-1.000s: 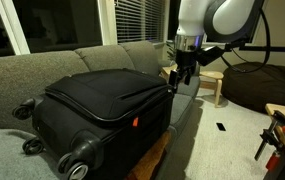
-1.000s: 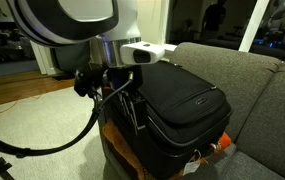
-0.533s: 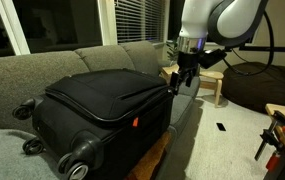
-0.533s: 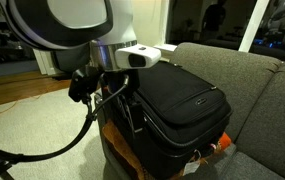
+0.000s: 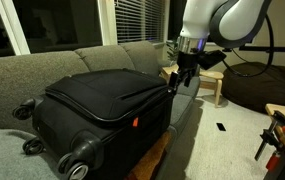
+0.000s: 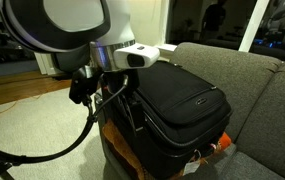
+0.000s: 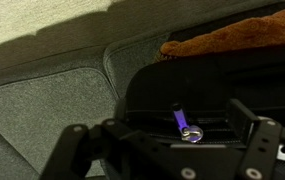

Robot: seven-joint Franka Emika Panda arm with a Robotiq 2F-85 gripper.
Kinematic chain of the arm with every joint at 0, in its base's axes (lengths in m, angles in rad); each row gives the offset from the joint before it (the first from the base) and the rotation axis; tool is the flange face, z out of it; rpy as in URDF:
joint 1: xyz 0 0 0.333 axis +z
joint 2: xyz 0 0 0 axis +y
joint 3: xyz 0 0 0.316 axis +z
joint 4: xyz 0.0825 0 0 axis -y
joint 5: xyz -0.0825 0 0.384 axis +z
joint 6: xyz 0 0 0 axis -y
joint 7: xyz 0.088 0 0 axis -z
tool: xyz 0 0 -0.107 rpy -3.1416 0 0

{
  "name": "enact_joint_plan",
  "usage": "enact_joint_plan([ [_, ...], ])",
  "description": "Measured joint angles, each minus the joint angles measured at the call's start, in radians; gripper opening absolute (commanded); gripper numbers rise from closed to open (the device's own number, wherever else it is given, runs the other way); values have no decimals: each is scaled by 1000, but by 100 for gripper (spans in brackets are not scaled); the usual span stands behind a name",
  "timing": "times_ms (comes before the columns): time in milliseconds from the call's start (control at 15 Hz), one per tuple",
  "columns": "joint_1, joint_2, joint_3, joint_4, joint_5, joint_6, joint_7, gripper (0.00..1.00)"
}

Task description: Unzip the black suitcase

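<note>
The black suitcase [image 5: 97, 105] lies flat on the grey sofa [image 5: 22, 70], wheels [image 5: 77, 158] towards the camera, a small red-orange tag [image 5: 136, 122] on its side. It shows in both exterior views [image 6: 182, 100]. My gripper [image 5: 178, 78] hangs at the suitcase's far top corner, fingers pointing down beside the edge. In the wrist view the gripper [image 7: 167, 135] is open, jaws wide apart around the suitcase's rim [image 7: 212, 90]. A zip pull with a metal ring [image 7: 185, 128] lies between the fingers, touched by neither.
A wooden stool [image 5: 214, 82] stands behind the arm. A small dark object [image 5: 221, 126] lies on the carpet. Brown fabric [image 7: 232, 38] shows beyond the suitcase in the wrist view. An orange cable [image 6: 22, 105] runs across the floor.
The arm has shifted very slightly at the suitcase's corner. The suitcase has not moved and the gripper stays open.
</note>
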Motion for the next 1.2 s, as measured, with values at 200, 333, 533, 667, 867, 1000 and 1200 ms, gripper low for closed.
enact_joint_plan([
  [200, 7, 5, -15, -5, 0, 27, 0, 100],
  [333, 14, 8, -27, -6, -1, 49, 0, 100],
  [533, 33, 12, -51, -7, -2, 73, 0, 100],
  [667, 42, 12, -57, -7, -2, 77, 0, 100],
  [867, 53, 17, -58, -7, -2, 78, 0, 100],
  [1000, 60, 25, -58, -7, 0, 78, 0, 100],
  [1200, 66, 37, -58, -6, 1, 78, 0, 100],
])
